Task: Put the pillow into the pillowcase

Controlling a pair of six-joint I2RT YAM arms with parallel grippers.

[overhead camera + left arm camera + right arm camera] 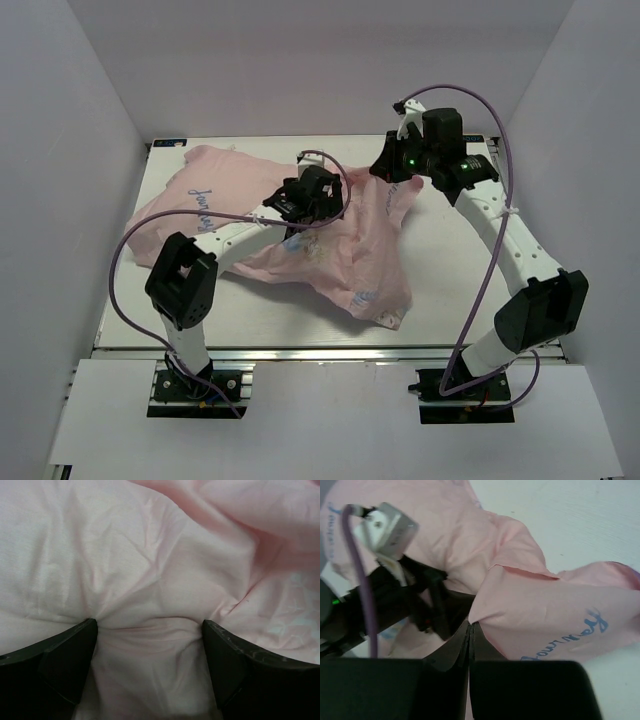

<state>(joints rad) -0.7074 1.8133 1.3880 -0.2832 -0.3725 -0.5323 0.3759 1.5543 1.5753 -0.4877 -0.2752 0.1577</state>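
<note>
The pillowcase [350, 262] lies crumpled across the table, pale pink face up, with blue lettering near its far left end. It bulges softly in the middle. The pillow is hidden: no plain white pillow shows uncovered in any view. My left gripper [312, 205] is open and pressed down into the middle of the pink fabric [150, 555], which puckers between its fingers [70, 650]. My right gripper [393, 172] is at the case's far right corner, its jaws shut on a fold of the pillowcase [555, 610]. My left arm's wrist [405, 600] shows in the right wrist view.
The white table [470, 290] is bare to the right of the cloth and along its near edge. White walls enclose the back and both sides. Purple cables [480, 290] loop beside each arm.
</note>
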